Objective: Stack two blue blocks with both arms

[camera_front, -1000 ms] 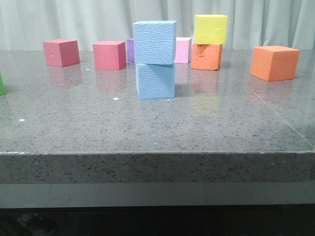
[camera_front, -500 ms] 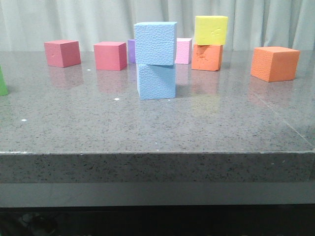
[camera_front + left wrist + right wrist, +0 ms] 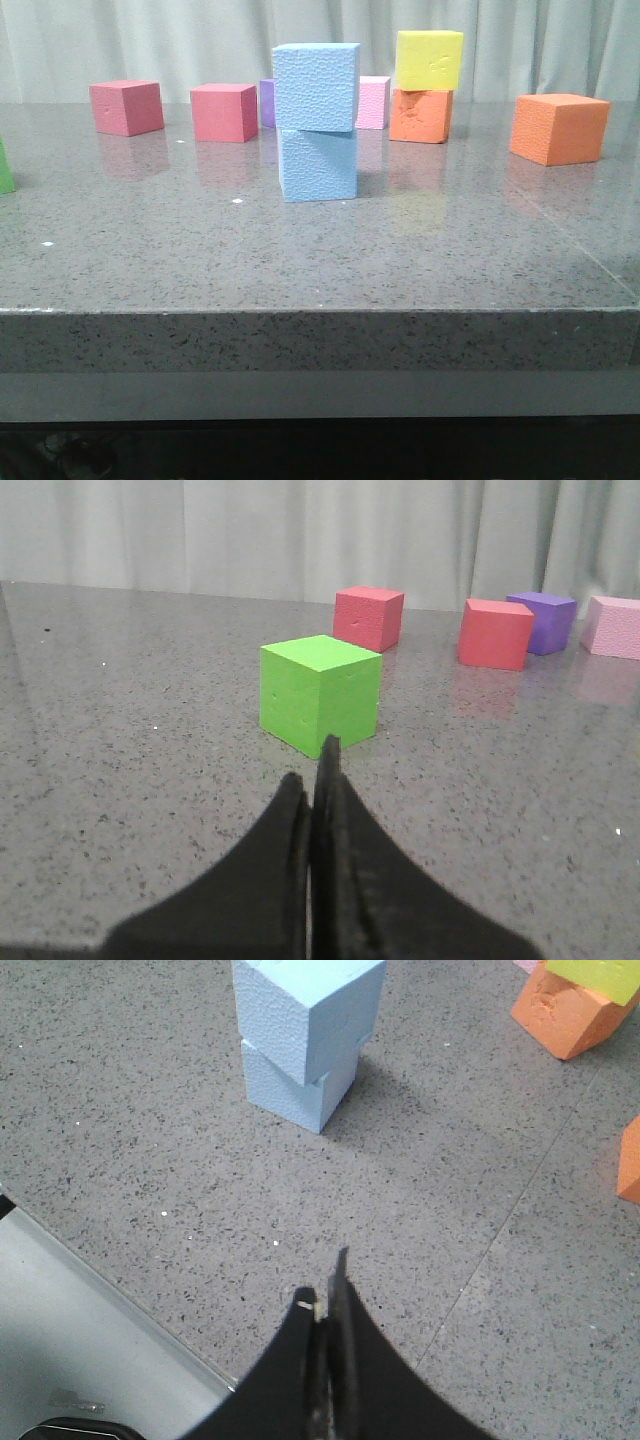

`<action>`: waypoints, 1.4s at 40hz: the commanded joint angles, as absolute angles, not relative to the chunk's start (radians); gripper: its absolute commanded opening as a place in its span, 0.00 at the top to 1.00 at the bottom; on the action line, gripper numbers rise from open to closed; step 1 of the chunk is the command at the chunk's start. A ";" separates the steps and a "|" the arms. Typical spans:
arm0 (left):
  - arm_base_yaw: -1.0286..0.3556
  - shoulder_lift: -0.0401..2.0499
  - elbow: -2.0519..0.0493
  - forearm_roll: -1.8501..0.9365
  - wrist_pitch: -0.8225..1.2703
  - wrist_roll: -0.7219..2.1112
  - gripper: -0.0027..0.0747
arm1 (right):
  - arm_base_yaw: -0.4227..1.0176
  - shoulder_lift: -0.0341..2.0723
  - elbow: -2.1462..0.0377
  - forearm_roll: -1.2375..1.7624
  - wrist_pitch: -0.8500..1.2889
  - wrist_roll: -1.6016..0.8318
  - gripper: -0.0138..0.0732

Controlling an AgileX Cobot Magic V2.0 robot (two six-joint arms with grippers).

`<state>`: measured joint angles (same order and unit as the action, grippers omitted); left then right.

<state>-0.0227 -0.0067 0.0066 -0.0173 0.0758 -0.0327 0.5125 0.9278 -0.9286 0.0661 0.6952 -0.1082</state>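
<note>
Speckled grey stone table (image 3: 300, 260), pale curtain (image 3: 150, 45) behind.

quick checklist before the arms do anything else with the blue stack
1. Upper blue block on lower blue block: ok, slightly twisted.
2. Stack free of grippers: ok.
3. Left gripper shut, empty: ok.
4. Right gripper shut, empty: ok.
5. Green cube ahead of the left gripper, apart from it: ok.
6. Stack stable if bumped: cannot tell.
</note>
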 commanded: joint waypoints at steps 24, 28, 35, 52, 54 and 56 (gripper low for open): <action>-0.021 -0.030 0.043 0.018 -0.044 -0.055 0.99 | 0.511 0.918 -0.952 0.070 0.639 -0.113 0.92; -0.021 -0.030 0.043 0.018 -0.046 -0.055 0.99 | 0.511 0.918 -0.952 0.070 0.639 -0.113 0.92; -0.021 -0.030 0.043 0.018 -0.046 -0.055 0.99 | 0.511 0.918 -0.952 0.070 0.639 -0.113 0.92; -0.021 -0.030 0.043 0.018 -0.046 -0.055 0.99 | 0.511 0.918 -0.952 0.070 0.639 -0.113 0.92; -0.021 -0.030 0.043 0.018 -0.046 -0.055 0.99 | 0.512 0.918 -0.950 0.070 0.636 -0.113 0.92; -0.021 -0.030 0.043 0.018 -0.046 -0.055 0.99 | 0.510 0.908 -0.940 0.071 0.632 -0.113 0.92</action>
